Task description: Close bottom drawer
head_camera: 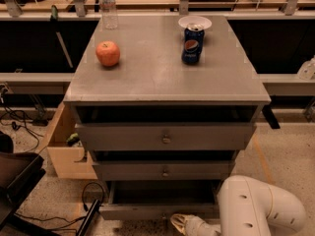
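Observation:
The bottom drawer [160,211] is the lowest of the grey cabinet's [162,80] three. It stands partly pulled out, with its dark inside showing behind the slim front panel. The two taller drawers above it sit a little proud of the frame. My gripper [189,225] is at the lower edge of the view, just in front of the bottom drawer's panel and right of its middle. It is a pale piece at the end of the white arm [261,208], which comes in from the lower right.
On the cabinet top stand an apple [108,53], a Pepsi can [192,45], a white bowl [195,22] and a water bottle [108,6]. A pale wooden box [64,149] sits to the cabinet's left. Cables [19,124] and a black object [17,181] lie on the floor at left.

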